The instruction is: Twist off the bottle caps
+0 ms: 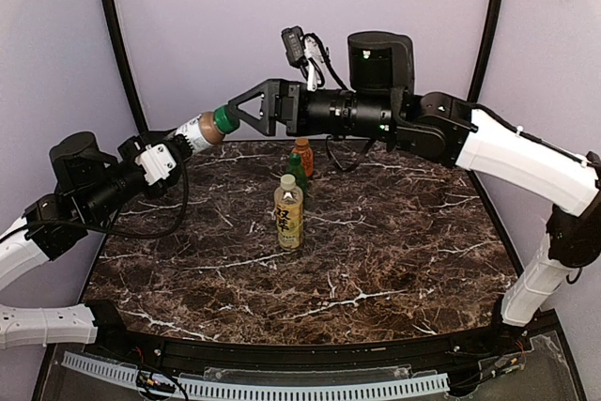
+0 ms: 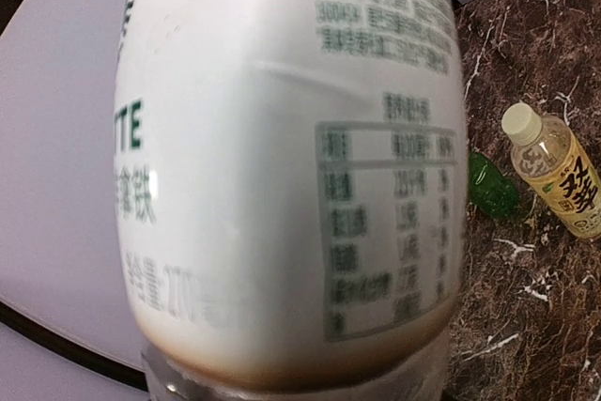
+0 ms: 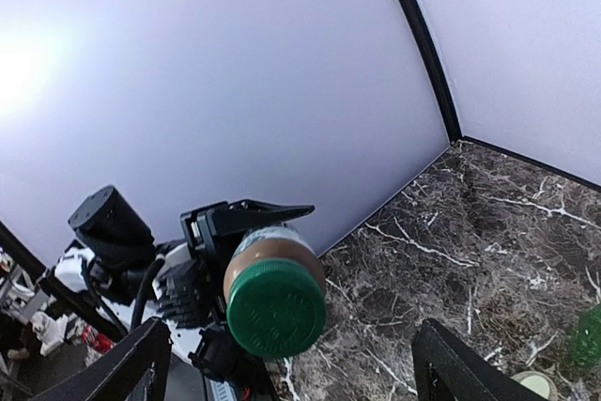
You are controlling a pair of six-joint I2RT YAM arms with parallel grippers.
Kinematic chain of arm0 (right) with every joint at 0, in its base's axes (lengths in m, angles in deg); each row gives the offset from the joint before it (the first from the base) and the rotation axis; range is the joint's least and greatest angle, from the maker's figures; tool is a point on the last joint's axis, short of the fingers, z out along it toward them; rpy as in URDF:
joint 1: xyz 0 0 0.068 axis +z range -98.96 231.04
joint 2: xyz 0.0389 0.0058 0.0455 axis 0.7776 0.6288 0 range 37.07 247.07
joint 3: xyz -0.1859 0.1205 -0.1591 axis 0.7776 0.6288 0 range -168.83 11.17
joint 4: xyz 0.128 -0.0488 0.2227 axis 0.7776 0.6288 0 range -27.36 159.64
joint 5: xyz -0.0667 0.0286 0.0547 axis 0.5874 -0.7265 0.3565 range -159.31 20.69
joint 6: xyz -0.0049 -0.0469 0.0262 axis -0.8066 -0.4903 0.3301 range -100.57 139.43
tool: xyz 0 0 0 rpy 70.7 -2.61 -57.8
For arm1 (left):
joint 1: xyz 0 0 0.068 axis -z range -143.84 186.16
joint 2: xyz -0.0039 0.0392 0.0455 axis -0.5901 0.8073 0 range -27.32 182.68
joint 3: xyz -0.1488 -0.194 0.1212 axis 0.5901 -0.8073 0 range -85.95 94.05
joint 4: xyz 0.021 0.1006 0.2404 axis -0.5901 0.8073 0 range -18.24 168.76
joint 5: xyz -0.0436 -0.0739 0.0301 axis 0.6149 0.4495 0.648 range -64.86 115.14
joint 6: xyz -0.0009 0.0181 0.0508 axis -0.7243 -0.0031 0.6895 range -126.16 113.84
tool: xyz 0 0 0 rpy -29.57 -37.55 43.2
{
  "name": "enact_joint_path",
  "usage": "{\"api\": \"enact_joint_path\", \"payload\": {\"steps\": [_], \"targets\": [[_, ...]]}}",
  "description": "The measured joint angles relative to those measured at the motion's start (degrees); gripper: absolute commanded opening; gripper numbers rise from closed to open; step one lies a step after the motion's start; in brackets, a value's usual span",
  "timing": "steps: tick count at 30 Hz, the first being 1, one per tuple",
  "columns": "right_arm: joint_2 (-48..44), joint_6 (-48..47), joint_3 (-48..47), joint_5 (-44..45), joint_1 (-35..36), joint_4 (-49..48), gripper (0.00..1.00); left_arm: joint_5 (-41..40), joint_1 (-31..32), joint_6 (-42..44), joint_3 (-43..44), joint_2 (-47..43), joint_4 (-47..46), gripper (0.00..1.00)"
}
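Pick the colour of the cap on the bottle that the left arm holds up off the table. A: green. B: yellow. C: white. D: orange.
A: the cap on the white-labelled bottle held by the left gripper shows plainly green in the right wrist view and the top view.

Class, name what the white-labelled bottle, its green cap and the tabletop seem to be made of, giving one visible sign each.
White-labelled bottle: likely clear glossy plastic, brown drink showing below its wrap. Green cap: matte moulded plastic, seemingly ribbed edge. Tabletop: dark smooth marble or a marble-look laminate, white veins; which, unclear.
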State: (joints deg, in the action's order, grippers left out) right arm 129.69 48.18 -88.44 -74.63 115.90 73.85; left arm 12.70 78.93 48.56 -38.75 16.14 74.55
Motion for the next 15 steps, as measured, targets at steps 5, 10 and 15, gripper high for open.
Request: {"api": "enact_joint_path", "payload": {"steps": [5, 10, 15], "targets": [[5.2, 6.1, -5.8, 0.2, -0.6, 0.1, 0.84, -3.1, 0.0, 5.1, -1.4, 0.3, -4.0, 0.1], [7.3, 9.6, -7.5, -0.7, -0.8, 0.5, 0.72, -4.5, 0.1, 7.4, -1.6, 0.5, -5.9, 0.1], [7.5, 11.3, -7.5, -1.4, -0.9, 0.9, 0.63, -4.9, 0.2, 8.3, -1.6, 0.6, -6.8, 0.1]]}}
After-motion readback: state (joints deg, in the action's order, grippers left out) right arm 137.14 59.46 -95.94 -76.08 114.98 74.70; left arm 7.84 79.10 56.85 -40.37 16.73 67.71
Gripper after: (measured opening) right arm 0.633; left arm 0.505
